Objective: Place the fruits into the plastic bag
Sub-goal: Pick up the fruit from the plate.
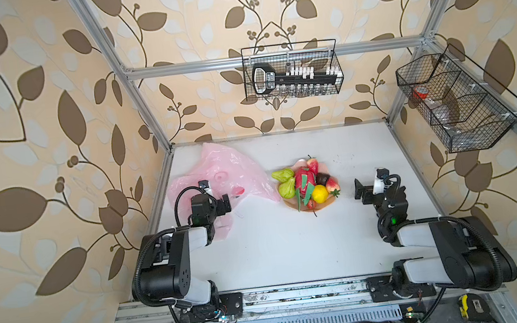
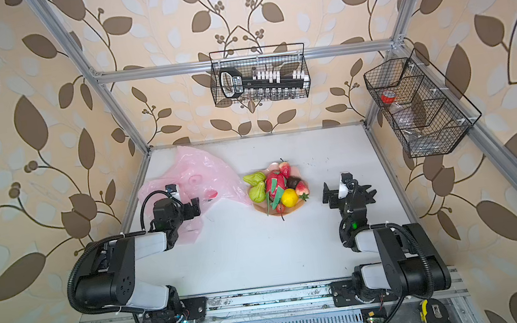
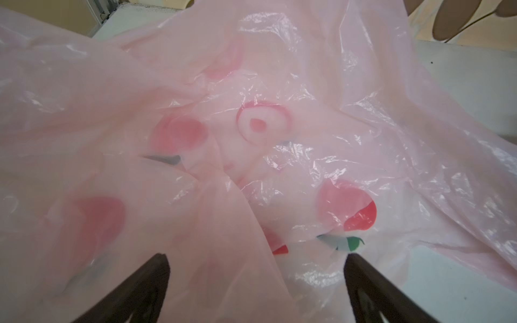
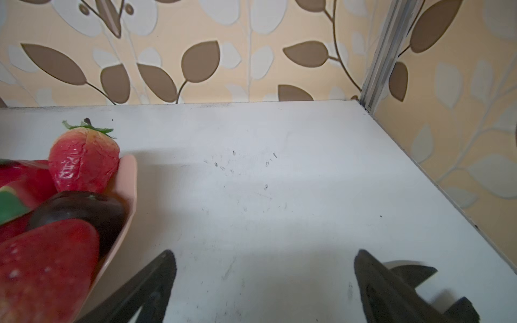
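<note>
Presently noted: plastic bag (image 1: pixel 218 174) lying crumpled and flat on the white worktop (image 1: pixel 294 248) toward its far left corner, red print visible through the film in the left wrist view (image 3: pixel 358 212). Fruits (image 1: pixel 306 183) heaped in a peach dish (image 1: pixel 292 203) near the worktop's middle, just beside the bag's right edge and close to touching it. Identified in the heap: two green pears (image 2: pixel 255 186) on the bag side, magenta dragon fruit (image 1: pixel 304 180) at centre, yellow lemon (image 1: pixel 320 193) toward the front, dark purple round one (image 4: pixel 81 209) behind it, strawberry (image 4: pixel 84 162) at the far rim, another red fruit on the right rim.

Left tool (image 1: pixel 223 203) poised over the near part of the bag, fingers (image 3: pixel 145 288) spread wide, nothing pinched between them; contact with the film not determinable. Right tool (image 1: pixel 362 191) placed to the right of the dish, apart from it, fingers (image 4: pixel 377 285) likewise spread wide over bare worktop, holding nothing.

None of the fruits inside the bag.
</note>
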